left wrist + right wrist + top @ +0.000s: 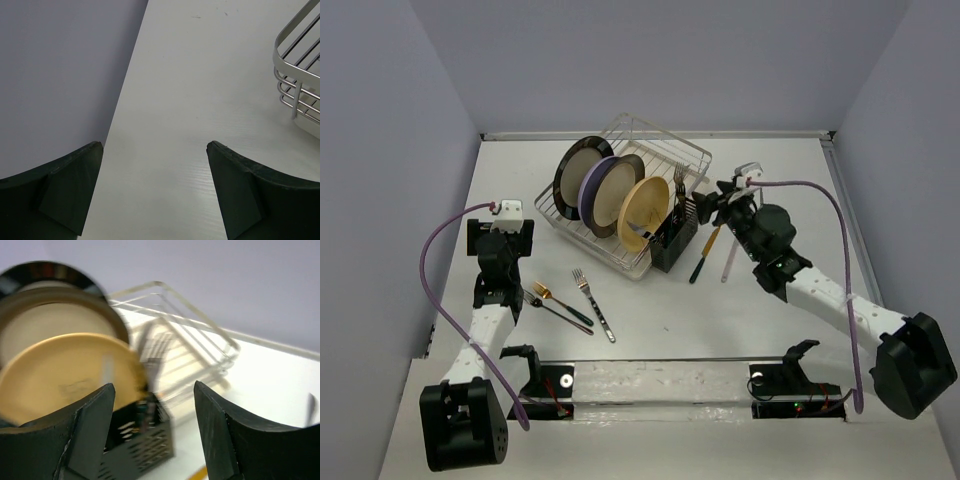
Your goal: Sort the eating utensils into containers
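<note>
At the centre of the overhead view, a dish rack [665, 145] of thin, shiny silver wire is being occupied by four round plates standing on edge: a black-rimmed plate [582, 172], a purple plate, a dark-rimmed beige plate and a matte yellow plate [645, 212]. Against the rack's lower right corner, the cutlery holder [670, 250], a small black plastic box with slotted sides, is being filled by silver forks [680, 182] standing upright, tines up; their number cannot be told, the right wrist view being blurred. Just right of the holder, a green-handled utensil [698, 270] with a gold-toned upper part and a pale utensil [728, 262], both slim, are being supported flat by the smooth white table [660, 330]. Toward the lower left of that view, a gold-toned fork [540, 291], a dark-handled utensil [575, 315] and a lone silver fork [592, 305] are being supported close together, well apart from the holder. The right gripper [153, 387] is being held just right of the forks' tops, its dull black fingers spread wide with nothing between them. The left gripper [155, 150] is being held over bare table at the left, its wedge-shaped black jaws likewise wide apart and empty, a rounded corner of the wire rack being shown at the upper right of its view.
</note>
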Tool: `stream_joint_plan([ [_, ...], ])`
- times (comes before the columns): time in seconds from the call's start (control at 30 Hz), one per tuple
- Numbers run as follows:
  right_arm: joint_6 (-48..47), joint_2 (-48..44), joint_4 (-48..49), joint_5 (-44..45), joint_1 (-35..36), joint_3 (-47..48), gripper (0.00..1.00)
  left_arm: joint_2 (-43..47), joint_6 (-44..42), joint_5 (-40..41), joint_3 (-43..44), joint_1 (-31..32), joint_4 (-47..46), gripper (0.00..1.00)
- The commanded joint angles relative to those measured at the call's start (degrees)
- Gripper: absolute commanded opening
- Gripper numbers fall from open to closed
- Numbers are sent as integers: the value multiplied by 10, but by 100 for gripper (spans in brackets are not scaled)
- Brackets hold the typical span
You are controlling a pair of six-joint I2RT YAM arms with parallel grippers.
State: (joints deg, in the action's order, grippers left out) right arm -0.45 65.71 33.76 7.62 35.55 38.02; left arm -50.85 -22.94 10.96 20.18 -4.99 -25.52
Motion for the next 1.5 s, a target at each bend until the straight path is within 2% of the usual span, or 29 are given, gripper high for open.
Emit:
stream_joint_plan([
  [0.0, 79, -3, -153, -23, -130, 63, 70, 9, -3, -3, -5, -3, -29, 99],
  [0.07, 91, 9, -185, -16, -157, 86, 70, 8, -2, -3, -5, -3, -29, 99],
  [0.1, 93, 20, -232, -12, -188, 124, 70, 7, -2, -4, -2, -2, -28, 99],
  [0.23, 99, 113, -345, -23, -282, 236, 69, 1, 1, -7, 3, -3, -27, 99],
  [0.27, 103, 162, -389, -25, -300, 258, 68, 1, 1, -8, 3, -3, -28, 99],
  [0.33, 106, 206, -415, -64, -341, 311, 66, 0, 1, -9, 3, -3, -28, 99],
  [0.43, 66, 323, -513, -45, -347, 393, 65, 0, 0, -9, 2, -2, -28, 99],
  [0.47, 49, 356, -571, -41, -347, 452, 65, -1, 0, -9, 2, -2, -28, 99],
  [0.53, 38, 435, -613, -35, -347, 496, 63, -2, -1, -10, 2, -3, -29, 99],
  [0.57, 33, 465, -630, -31, -347, 514, 63, -4, -1, -12, 2, -3, -29, 99],
  [0.8, 17, 521, -636, -16, -347, 527, 63, -14, -2, -15, 3, -2, -34, 99],
  [1.0, 11, 595, -659, 44, -347, 570, 60, -14, -2, -12, 2, -2, -35, 99],
  [1.2, 12, 636, -670, 45, -347, 600, 47, -14, -4, -7, 2, -3, -36, 99],
  [1.27, 12, 640, -670, 49, -347, 603, 38, -17, -4, -8, 3, -3, -37, 99],
  [1.3, 11, 643, -670, 50, -347, 607, 28, -18, -3, -9, 3, -2, -37, 99],
  [1.4, -11, 645, -669, 49, -347, 609, 9, -19, -3, -7, 5, -3, -36, 99],
  [1.43, -13, 642, -669, 49, -347, 608, 0, -16, -3, -5, 4, -2, -36, 99],
  [1.47, -13, 637, -662, 50, -347, 598, 0, -14, -4, -2, 3, -3, -37, 99],
])
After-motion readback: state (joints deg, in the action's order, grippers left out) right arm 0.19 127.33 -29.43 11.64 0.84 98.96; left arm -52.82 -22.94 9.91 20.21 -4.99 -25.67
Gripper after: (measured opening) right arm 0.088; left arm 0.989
